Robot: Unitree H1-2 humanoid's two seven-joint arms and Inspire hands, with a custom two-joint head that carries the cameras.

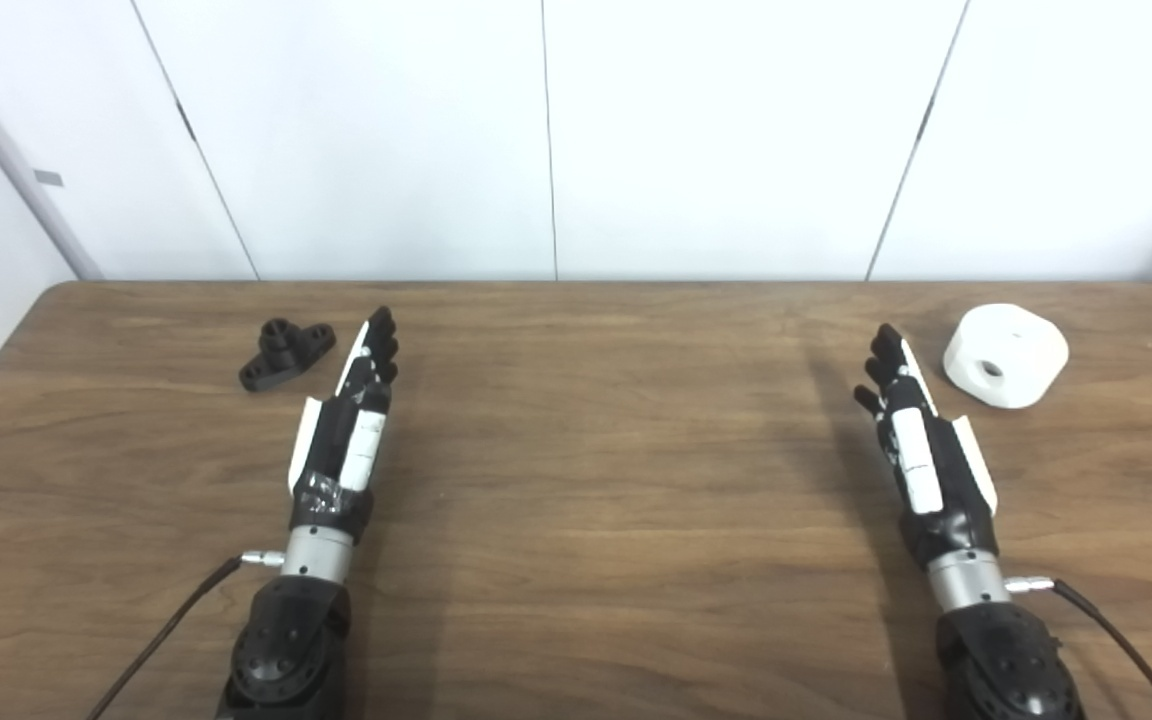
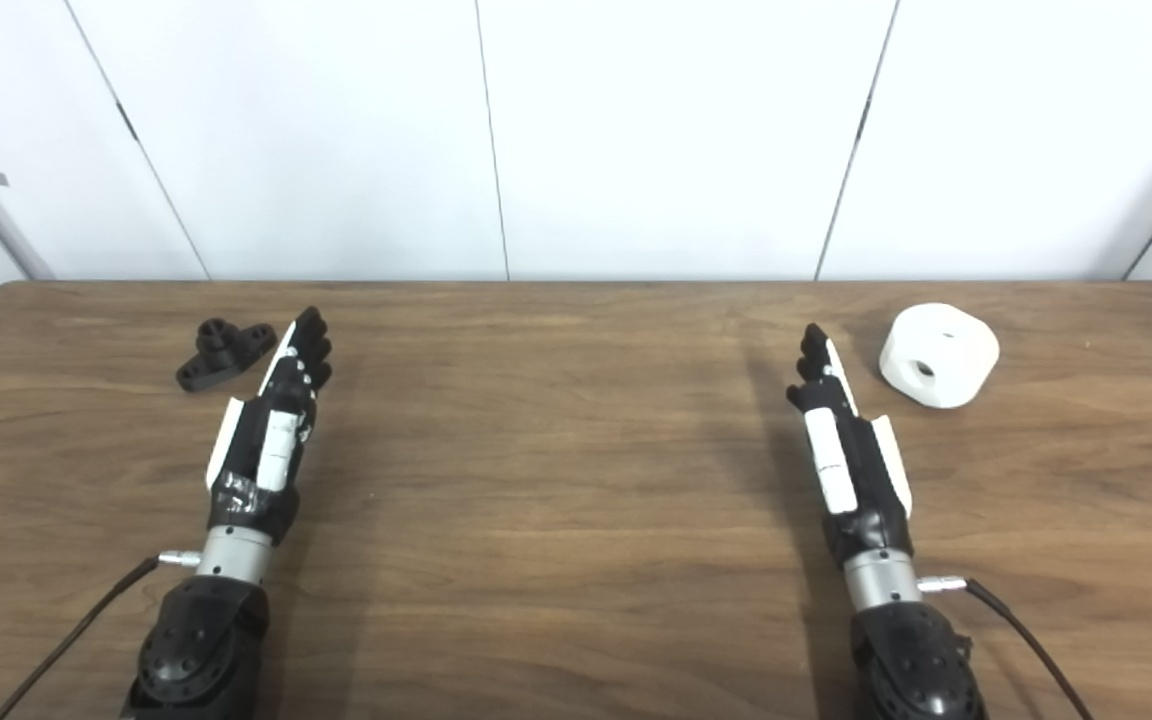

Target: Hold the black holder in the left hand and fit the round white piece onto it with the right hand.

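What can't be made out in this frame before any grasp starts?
- Palm side of left hand and right hand: both views show them edge-on.
- Depth of the bore in the round white piece: dark inside.
- Small details of the black holder: too small.
- Both arms: cut off by the bottom edge.

Wooden table point(image 1: 576, 500) bears black holder point(image 1: 286, 353) and round white piece point(image 1: 1005, 355).

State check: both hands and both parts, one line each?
Left robot hand: open, empty, fingers extended, just right of the holder.
Right robot hand: open, empty, just left of the white piece.
Black holder: on the table, untouched.
Round white piece: on the table, untouched, hole visible.
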